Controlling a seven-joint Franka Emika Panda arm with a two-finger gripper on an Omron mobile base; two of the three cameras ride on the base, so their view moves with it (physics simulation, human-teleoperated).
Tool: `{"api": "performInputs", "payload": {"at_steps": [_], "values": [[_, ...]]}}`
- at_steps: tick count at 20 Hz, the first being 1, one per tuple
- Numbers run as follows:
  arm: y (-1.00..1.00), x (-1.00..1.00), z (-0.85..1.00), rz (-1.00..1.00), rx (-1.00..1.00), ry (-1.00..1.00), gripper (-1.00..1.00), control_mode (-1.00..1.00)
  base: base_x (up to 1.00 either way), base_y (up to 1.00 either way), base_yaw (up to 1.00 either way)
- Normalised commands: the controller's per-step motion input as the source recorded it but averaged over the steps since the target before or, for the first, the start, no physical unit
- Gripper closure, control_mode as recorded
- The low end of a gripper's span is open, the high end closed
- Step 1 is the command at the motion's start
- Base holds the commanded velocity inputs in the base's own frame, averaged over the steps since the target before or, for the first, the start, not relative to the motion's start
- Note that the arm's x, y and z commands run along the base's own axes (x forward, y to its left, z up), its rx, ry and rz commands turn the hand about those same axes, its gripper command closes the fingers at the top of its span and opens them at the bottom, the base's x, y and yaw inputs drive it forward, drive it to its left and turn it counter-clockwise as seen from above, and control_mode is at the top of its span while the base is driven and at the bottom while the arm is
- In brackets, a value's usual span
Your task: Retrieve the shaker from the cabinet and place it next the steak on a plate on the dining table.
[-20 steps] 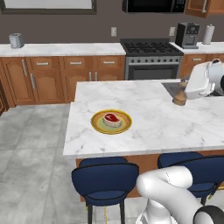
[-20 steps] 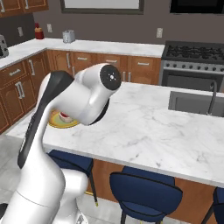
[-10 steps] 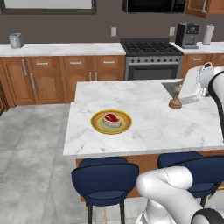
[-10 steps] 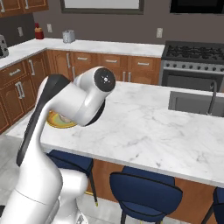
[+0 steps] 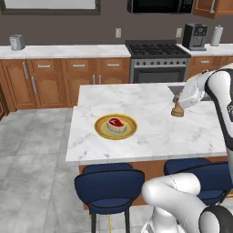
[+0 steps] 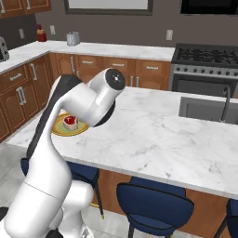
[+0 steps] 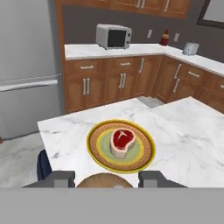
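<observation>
Kitchen with white marble dining table (image 5: 150,132). Yellow-rimmed plate (image 5: 116,126) with red steak (image 5: 117,124) near its left end. Well to the right, gripper (image 5: 180,103) clamped on brown wooden shaker (image 5: 177,109). No writing readable

Shaker (image 5: 177,109) was brown wood, between my dark grey fingers (image 7: 151,177). Surface (image 5: 150,129) was white marble, grey veins, brown wood base. Plate (image 5: 115,127) had a yellow-gold patterned rim, pale green centre. Steak (image 7: 122,140) was red with white fat edge. Stools (image 5: 109,186) were navy blue.
</observation>
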Motion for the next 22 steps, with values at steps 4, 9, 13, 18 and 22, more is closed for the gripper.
{"api": "performInputs", "payload": {"at_steps": [4,9,13,18,22], "values": [[0.0,0.35,-0.37,0.0,0.0,0.0,1.0,-1.0,0.0,0.0,0.0],[0.0,0.3,-0.35,0.0,0.0,-0.03,1.0,-1.0,0.0,0.0,0.0],[0.0,0.25,-0.25,0.0,0.0,-0.09,1.0,-1.0,0.0,0.0,0.0],[0.01,0.22,-0.18,0.0,0.0,-0.07,1.0,-1.0,0.0,0.0,0.0],[0.03,0.21,-0.17,0.0,0.0,-0.04,1.0,-1.0,0.0,0.0,0.0]]}}
